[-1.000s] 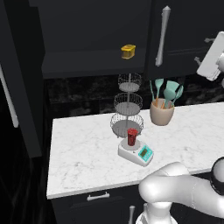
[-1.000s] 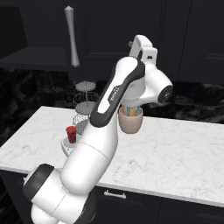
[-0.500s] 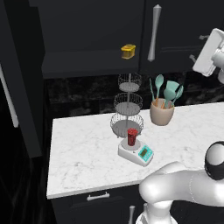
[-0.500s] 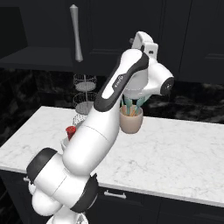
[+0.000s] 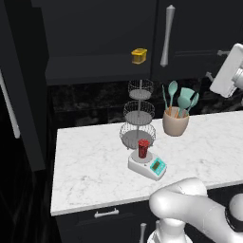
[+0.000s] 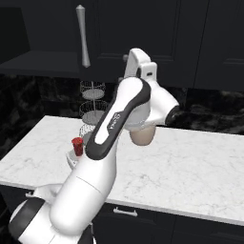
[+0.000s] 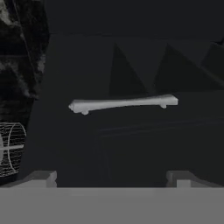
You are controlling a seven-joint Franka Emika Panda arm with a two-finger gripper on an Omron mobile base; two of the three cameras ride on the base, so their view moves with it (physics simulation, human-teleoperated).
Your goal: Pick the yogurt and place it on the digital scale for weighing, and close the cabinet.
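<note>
The yogurt is seen standing upright on the grey plate of the digital scale, on the marble counter just in front of the tiered wire basket stand. The first part of the task is therefore judged complete; only the closing of the cabinet remains.

Over the last second the silver bar handle of the right-hand door is seen to have shifted leftward in the left base view, and rightward in the right base view, while the counter, the scale and the utensil crock are unchanged in position. The door is thus being swung toward closed, not the camera moved. The wrist has also been carried leftward and slightly downward at the right edge of the left base view.

In the hand view the gripper is shown spread wide, nothing being held between its fingertips; the handle lies across the view ahead of them. Whether the door is touched by the hand cannot be told.

The opening is still exposed, with a squat yellow container on its shelf, and a second door panel stands open at the left. Further pushing is judged necessary.
</note>
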